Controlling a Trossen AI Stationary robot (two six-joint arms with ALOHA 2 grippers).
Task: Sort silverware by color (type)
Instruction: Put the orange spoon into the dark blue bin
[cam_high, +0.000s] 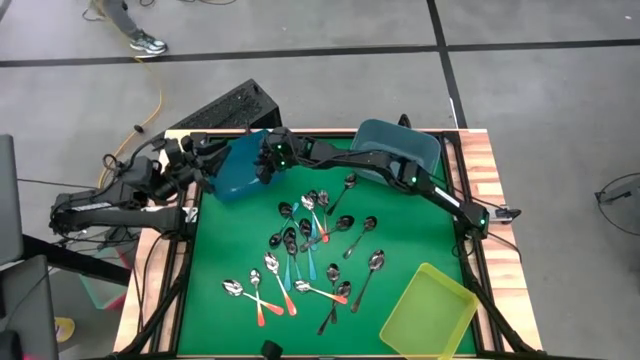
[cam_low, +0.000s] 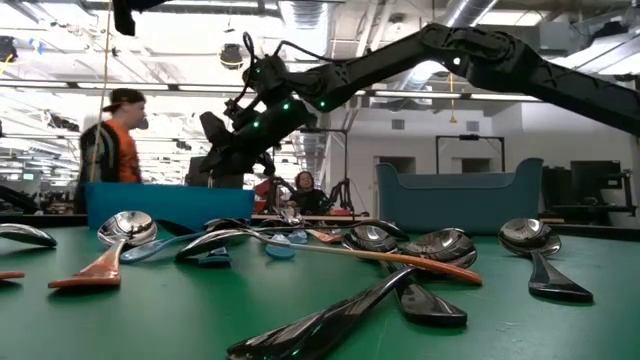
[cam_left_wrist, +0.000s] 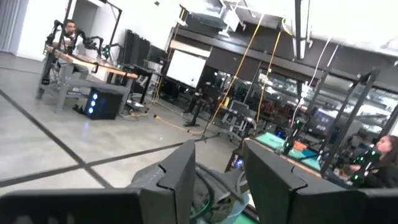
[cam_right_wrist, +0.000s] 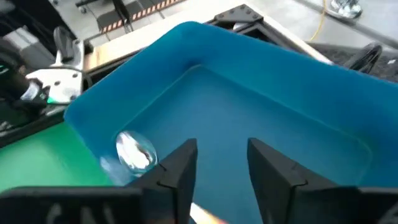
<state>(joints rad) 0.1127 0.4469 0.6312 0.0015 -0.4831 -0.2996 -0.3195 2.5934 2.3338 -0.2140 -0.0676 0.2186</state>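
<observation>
You are looking down on a green table (cam_high: 400, 260) with three bins: a bright blue bin (cam_high: 238, 165) at the far left, a darker teal bin (cam_high: 400, 148) at the far middle, and a yellow-green bin (cam_high: 428, 312) at the near right, which looks empty. The right gripper (cam_right_wrist: 221, 165) hangs over the blue bin with its fingers parted and nothing between them; inside lies one spoon (cam_right_wrist: 135, 151), possibly orange in the handle, though it blurs. The left gripper (cam_left_wrist: 217, 177) waits over the table's left side, fingers apart, empty. The silverware (cam_high: 310, 255) lies scattered mid-table, some pieces overlapping. Expect light, stiff, slippery spoons; pinch each across the narrow handle, not the rounded bowl.
</observation>
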